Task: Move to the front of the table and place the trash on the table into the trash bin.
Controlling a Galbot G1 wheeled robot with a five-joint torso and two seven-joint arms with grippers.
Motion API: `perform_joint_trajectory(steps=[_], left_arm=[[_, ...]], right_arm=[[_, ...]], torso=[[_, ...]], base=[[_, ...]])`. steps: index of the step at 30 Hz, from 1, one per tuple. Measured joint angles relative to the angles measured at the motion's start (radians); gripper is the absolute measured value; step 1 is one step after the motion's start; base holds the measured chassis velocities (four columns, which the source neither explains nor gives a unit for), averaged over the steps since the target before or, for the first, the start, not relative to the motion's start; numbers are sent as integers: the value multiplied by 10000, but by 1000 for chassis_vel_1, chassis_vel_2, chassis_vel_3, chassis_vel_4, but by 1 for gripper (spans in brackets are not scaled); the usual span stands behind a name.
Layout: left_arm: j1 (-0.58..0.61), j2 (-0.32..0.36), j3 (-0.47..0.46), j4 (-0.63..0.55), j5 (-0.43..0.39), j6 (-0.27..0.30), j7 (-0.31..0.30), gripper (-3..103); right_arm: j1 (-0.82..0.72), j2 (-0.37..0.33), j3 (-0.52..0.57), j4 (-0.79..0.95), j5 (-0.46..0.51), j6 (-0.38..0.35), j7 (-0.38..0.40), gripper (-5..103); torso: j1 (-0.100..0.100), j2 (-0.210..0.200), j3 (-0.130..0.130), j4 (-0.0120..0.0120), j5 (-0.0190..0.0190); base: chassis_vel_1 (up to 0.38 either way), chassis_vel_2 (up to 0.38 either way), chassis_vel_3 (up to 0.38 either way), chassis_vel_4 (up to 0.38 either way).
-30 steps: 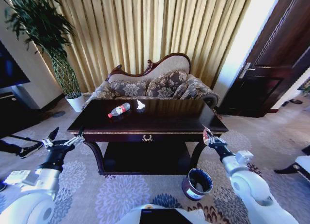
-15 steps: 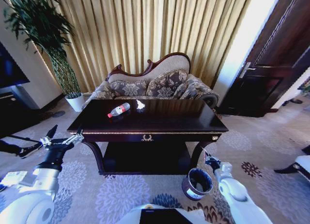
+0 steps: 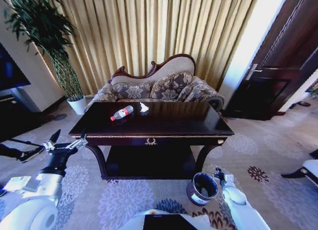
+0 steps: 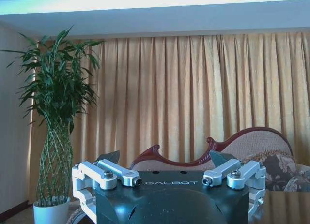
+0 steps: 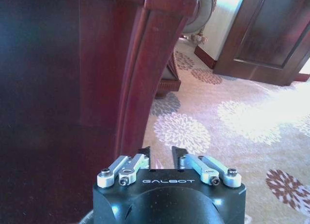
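While right gripper hangs low beside bin, fingers nearly closed, empty: looks like drop spot. Left gripper wide open off surface corner. Bottle, tissue on far side.
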Motion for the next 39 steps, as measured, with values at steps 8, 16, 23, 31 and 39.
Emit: perform_joint_trajectory(steps=[8, 16, 23, 31, 39], left_arm=[[53, -4, -25, -1, -16, -15, 8, 100], [105, -22, -34, -1, -12, -21, 13, 100], [106, -27, -34, -1, -10, -28, 30, 100], [43, -64, -30, 1, 14, -35, 52, 100], [49, -121, -42, 2, 131, -74, 105, 100]], right_arm=[[-78, -67, 14, -36, 56, 61, -3, 52], [-220, -49, 42, 20, 325, 91, -35, 86], [-321, -64, 117, 186, 500, 90, -106, 100], [-1185, -140, 769, 1947, 2458, 1055, -800, 100], [-2740, -252, 1709, 4823, 2696, 1722, -1244, 100]], torso=[[0, 1, 0, 0, 1], [-1, 1, -1, 1, 0], [-1, 1, 0, 0, 1], [-1, 0, 0, 2, 2], [-2, 2, -1, 2, 1]], base=[[0, 0, 0, 0], [0, 0, 0, 0], [0, 0, 0, 0], [0, 0, 0, 0], [0, 0, 0, 0]])
